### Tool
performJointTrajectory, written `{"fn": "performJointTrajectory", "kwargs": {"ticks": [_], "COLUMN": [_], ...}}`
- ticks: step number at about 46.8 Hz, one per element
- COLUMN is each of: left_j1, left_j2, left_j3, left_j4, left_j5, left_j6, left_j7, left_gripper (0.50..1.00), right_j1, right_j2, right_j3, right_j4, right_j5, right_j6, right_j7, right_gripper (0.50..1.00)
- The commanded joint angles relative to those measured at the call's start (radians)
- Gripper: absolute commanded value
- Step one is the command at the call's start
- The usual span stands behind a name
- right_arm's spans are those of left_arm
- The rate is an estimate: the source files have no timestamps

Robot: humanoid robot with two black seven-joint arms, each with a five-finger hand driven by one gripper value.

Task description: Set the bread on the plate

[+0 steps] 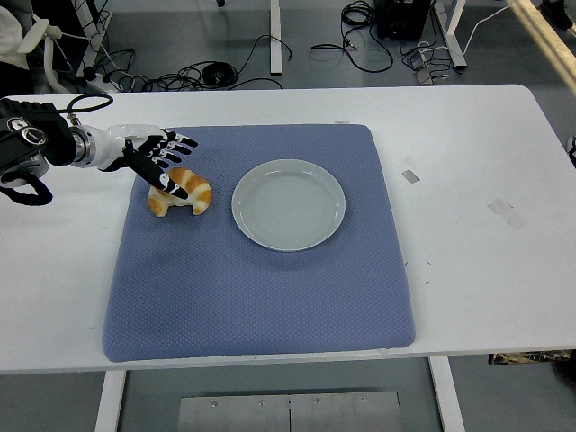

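Croissant [184, 193] crosswise, tips toward robot

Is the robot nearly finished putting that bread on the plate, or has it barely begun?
Barely begun. The golden, crescent-shaped croissant lies on the blue quilted mat, left of the round pale plate, which holds nothing. The left hand is over the bread's upper left end, fingers spread, not yet gripping. Grasping, lifting, carrying it right and setting it down all remain.

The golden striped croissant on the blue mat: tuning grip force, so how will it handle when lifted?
The golden striped croissant looks puffy, so probably light and easily crushed. Its curved shape lies flat on the blue quilted mat, unlikely to roll. The left hand is spread over it.
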Motion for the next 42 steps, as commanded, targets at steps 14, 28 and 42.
{"fn": "performJointTrajectory", "kwargs": {"ticks": [14, 28, 42], "left_j1": [0.010, 0.012, 0.012], "left_j2": [0.000, -0.001, 0.000], "left_j3": [0.002, 0.002, 0.002], "left_j4": [0.000, -0.001, -0.006], "left_j5": [0.052, 0.052, 0.052], "left_j6": [-0.001, 0.011, 0.011], "left_j7": [0.003, 0.003, 0.003], "left_gripper": [0.978, 0.872, 0.833], "right_j1": [0.000, 0.000, 0.000], "right_j2": [0.000, 0.000, 0.000], "right_j3": [0.000, 0.000, 0.000], "right_j4": [0.000, 0.000, 0.000], "right_j5": [0.000, 0.001, 0.000], "right_j6": [0.000, 0.000, 0.000], "right_j7": [0.000, 0.000, 0.000], "right_gripper": [1.000, 1.000, 1.000]}}
